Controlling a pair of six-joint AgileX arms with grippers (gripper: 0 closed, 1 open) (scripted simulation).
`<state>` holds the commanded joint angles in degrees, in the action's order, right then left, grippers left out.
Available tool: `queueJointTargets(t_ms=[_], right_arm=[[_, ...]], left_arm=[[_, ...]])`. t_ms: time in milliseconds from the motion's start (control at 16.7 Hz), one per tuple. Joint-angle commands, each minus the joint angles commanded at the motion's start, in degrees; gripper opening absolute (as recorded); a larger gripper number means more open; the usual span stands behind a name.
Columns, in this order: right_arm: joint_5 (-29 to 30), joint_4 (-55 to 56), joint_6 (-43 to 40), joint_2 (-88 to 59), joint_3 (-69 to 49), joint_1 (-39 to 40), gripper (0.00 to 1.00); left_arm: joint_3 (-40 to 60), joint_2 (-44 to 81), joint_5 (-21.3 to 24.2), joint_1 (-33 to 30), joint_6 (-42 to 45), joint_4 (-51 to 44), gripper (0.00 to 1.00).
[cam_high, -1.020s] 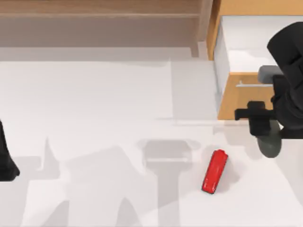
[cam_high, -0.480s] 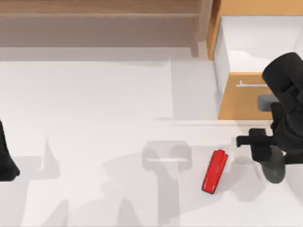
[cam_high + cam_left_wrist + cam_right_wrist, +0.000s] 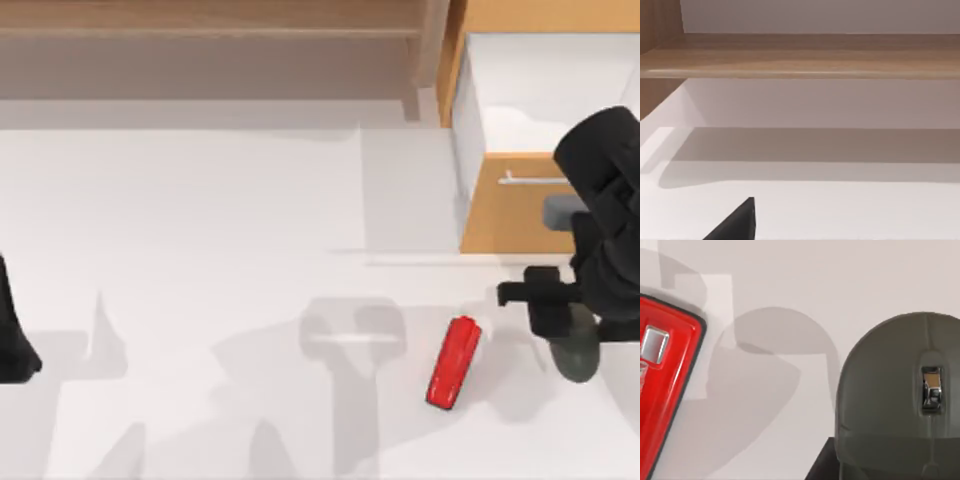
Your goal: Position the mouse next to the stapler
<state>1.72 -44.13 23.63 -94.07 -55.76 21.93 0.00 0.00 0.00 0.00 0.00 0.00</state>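
The red stapler lies slanted on the white table, right of centre and toward the front. Its rounded red end with a dark rim appears in the right wrist view. The dark grey mouse hangs just right of the stapler with a gap between them, and my right gripper is shut on it. In the right wrist view the mouse casts a shadow on the table beside the stapler. My left gripper stays parked at the table's left edge.
A wooden cabinet with an open drawer stands at the back right, just behind the right arm. A wooden shelf runs along the back, also seen in the left wrist view. The white table stretches out left of the stapler.
My right gripper carried the mouse from in front of the drawer toward the table's front, level with the stapler. Over the last half second it has hardly moved. The left arm is still.
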Motion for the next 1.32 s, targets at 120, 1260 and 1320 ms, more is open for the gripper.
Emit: queueJointTargets(t_ms=[120,1260,1320], right_arm=[[0.0,0.5,0.0,0.2,-0.2,0.0,0.0],[0.1,2.7,0.0,-2.5,2.1,0.2,0.0],[0.1,2.7,0.0,-2.5,2.1,0.2,0.0]], left_arm=[[0.0,0.0,0.0,0.0,0.0,0.0,1.0],[0.0,0.0,0.0,0.0,0.0,0.0,1.0],[0.0,0.0,0.0,0.0,0.0,0.0,1.0]])
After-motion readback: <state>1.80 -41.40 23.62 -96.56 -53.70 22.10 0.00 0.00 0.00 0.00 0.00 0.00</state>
